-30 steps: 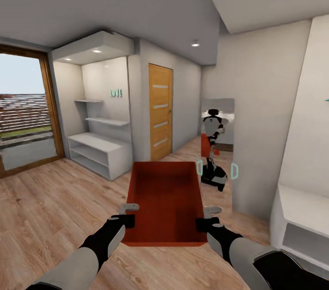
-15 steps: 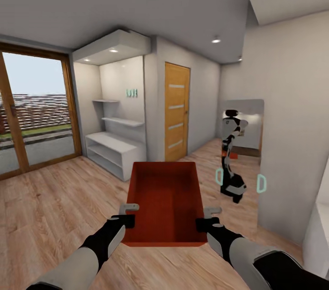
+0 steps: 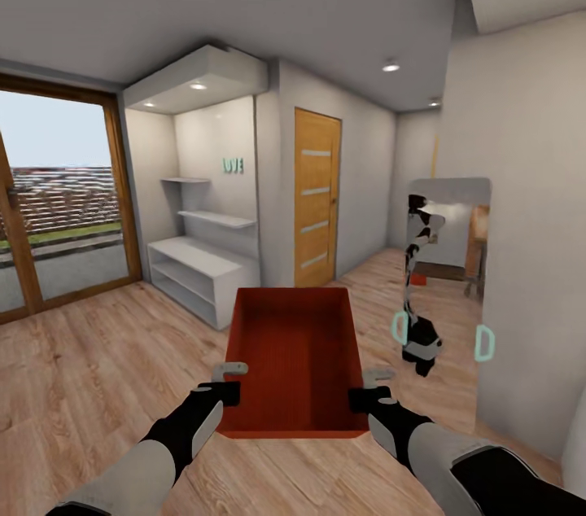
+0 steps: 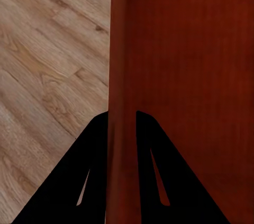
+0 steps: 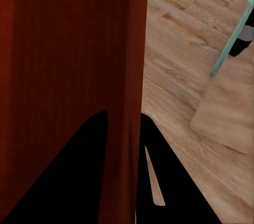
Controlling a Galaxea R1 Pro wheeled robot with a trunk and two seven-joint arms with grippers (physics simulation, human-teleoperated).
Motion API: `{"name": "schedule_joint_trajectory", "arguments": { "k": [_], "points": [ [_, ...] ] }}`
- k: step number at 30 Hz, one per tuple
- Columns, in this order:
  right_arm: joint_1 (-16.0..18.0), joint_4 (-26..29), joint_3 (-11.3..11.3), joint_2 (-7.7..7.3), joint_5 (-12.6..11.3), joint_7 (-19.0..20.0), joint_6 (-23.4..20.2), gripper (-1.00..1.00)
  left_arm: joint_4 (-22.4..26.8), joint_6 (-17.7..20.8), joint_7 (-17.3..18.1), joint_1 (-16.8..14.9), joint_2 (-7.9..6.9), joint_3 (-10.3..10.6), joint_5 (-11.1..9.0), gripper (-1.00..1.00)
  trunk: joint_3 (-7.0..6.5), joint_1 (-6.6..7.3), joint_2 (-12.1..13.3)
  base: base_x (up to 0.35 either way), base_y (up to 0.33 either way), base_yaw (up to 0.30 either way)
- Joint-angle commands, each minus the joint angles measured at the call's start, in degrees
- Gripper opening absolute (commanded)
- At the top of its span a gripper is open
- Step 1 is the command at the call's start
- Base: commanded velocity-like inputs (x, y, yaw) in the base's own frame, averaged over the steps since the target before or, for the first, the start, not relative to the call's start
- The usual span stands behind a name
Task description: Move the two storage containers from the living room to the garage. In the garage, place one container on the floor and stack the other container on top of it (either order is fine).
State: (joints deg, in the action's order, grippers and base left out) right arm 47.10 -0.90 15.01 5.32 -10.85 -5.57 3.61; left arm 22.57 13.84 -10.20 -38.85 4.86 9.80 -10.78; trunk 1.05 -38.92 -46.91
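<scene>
One red-orange open-topped storage container [image 3: 293, 353] hangs level in front of me, above light wood planks. My left gripper [image 3: 230, 382] is shut on its left wall near the closest corner. My right gripper [image 3: 368, 387] is shut on the right wall, opposite. In the left wrist view the container's wall [image 4: 185, 75] runs between the black fingers [image 4: 92, 155] of my left gripper [image 4: 123, 128]. The right wrist view shows the same grip: the wall [image 5: 63, 49] is pinched in my right gripper [image 5: 124, 128]. The bin's inside looks empty. The garage is out of view.
A white low shelf unit [image 3: 199, 276] stands in an alcove ahead on the left. Beside it is a slatted wooden door [image 3: 317, 198]. A glass sliding door [image 3: 57, 215] takes up the left wall. A wall mirror [image 3: 446, 272] at the right reflects the robot. Wood floor [image 3: 98, 361] lies open ahead.
The camera has turned left: the door, shelves and mirror have slid to the right in the picture. The container and both grippers keep the same place and hold.
</scene>
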Motion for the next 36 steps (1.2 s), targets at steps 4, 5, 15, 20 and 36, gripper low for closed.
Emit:
{"name": "schedule_joint_trajectory", "arguments": {
  "k": [4, 5, 15, 20, 36],
  "points": [
    [0.01, -0.16, -0.70, -0.03, -0.31, 0.36, 0.25, -1.00, 0.37, -1.27, -0.73, -0.09, -0.12, -4.26, -0.38, -1.00, 0.10, -0.05, -0.08, 0.322, 0.000, 0.000],
    [0.01, -0.16, -0.69, -0.03, -0.31, 0.33, 0.22, -1.00, 0.37, -1.27, -0.73, -0.09, -0.12, -4.26, -0.38, -1.00, 0.10, -0.05, -0.08, 0.322, 0.000, 0.000],
    [0.01, -0.16, -0.76, 0.30, -0.31, 0.05, 0.07, -1.00, 0.37, -1.27, -0.75, -0.09, -0.19, -4.26, -0.38, -1.00, 0.10, -0.05, -0.08, 0.322, 0.000, 0.000],
    [0.01, -0.16, -0.77, 0.25, -0.31, 0.16, 0.19, -1.00, 0.37, -1.27, -0.73, -0.09, -0.20, -4.26, -0.38, -1.00, 0.10, -0.05, -0.08, 0.322, 0.000, 0.000],
    [0.01, -0.16, -0.77, 0.38, -0.31, 0.24, 0.45, -1.00, 0.37, -1.27, -0.73, -0.09, -0.20, -4.26, -0.38, -1.00, 0.10, -0.05, -0.08, 0.322, 0.000, 0.000]
  ]
}}
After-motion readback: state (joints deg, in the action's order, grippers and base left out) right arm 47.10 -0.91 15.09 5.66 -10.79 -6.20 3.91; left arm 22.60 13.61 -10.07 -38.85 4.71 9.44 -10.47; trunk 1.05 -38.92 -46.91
